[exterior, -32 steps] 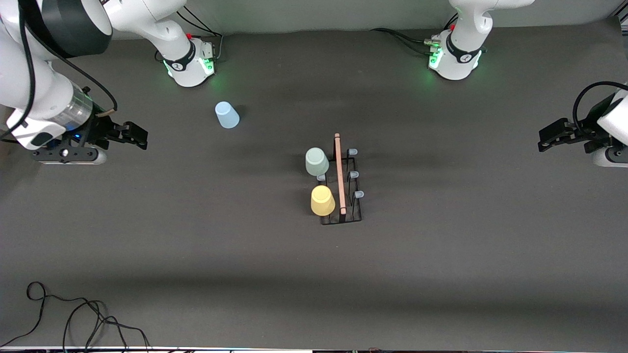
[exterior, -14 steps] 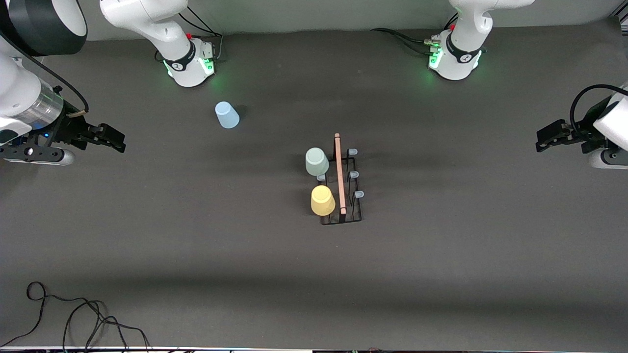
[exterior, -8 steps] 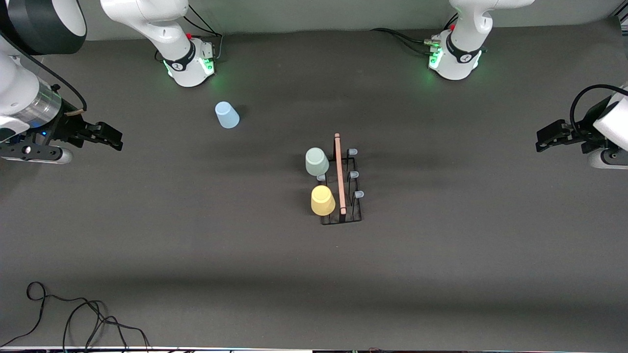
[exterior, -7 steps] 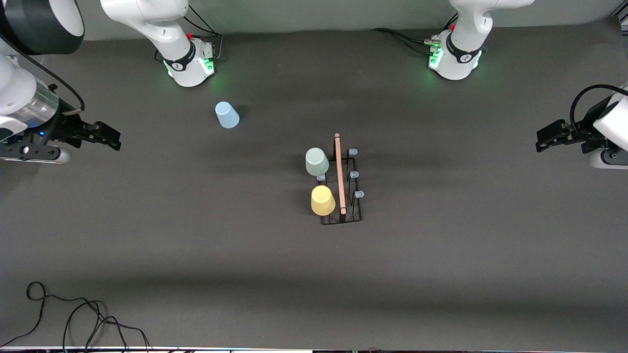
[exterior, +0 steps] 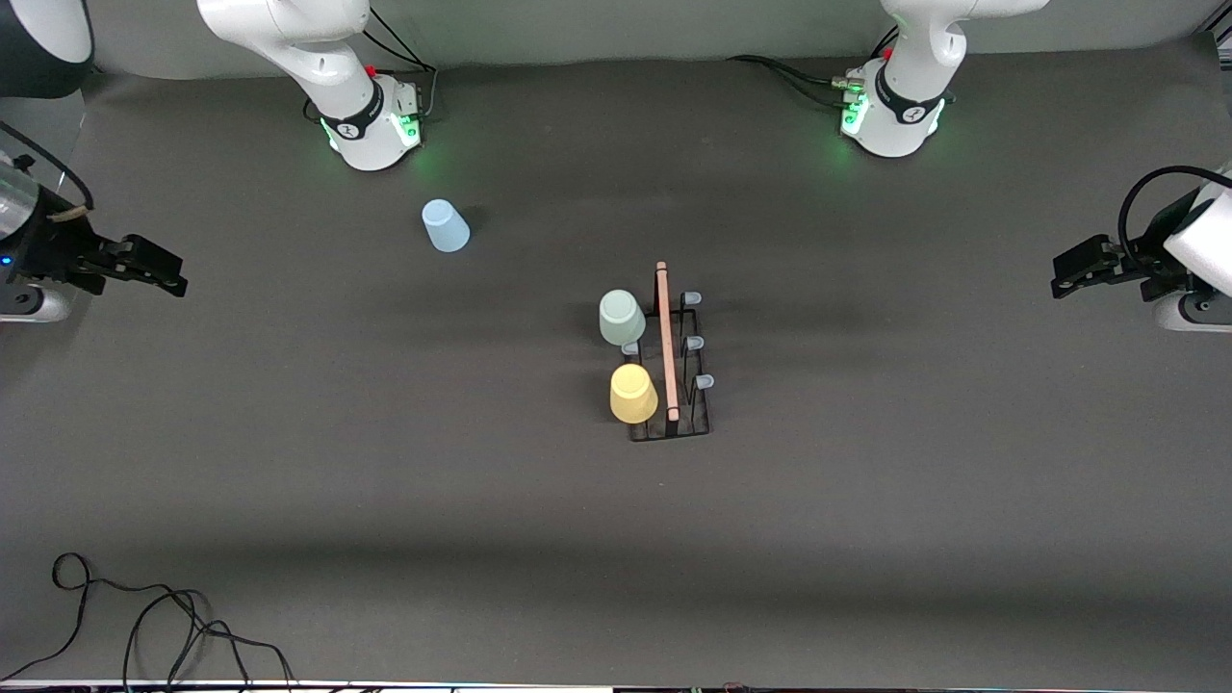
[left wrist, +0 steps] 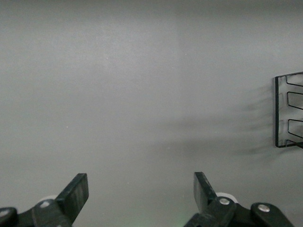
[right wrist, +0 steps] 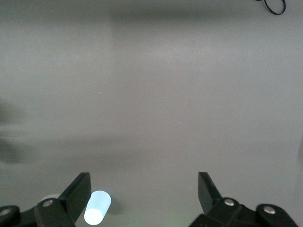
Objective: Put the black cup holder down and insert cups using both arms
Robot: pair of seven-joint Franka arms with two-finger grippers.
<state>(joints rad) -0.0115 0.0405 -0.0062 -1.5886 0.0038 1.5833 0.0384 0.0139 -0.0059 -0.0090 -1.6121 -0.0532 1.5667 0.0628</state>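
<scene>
Front view is showing me the black cup holder (exterior: 669, 385) standing mid-table, pale green cup (exterior: 622, 318) and yellow cup (exterior: 632, 394) sitting on pegs; the light blue cup (exterior: 445, 226) is waiting near the right arm's base. Left gripper (exterior: 1073, 271) and right gripper (exterior: 154, 272) are hovering spread, empty, at the table's ends

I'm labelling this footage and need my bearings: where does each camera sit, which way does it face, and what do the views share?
Front view: high across the table, facing both bases; shows the rack holding green cup and yellow cup, both arms, open left end effector and right end effector at the table's ends.
Left wrist view: on the left wrist, looking over the mat; own fingers, rack edge.
Right wrist view: on the right wrist, looking over the mat; own fingers, blue cup.
Shared: front and left wrist both see the rack; front and right wrist the blue cup.
</scene>
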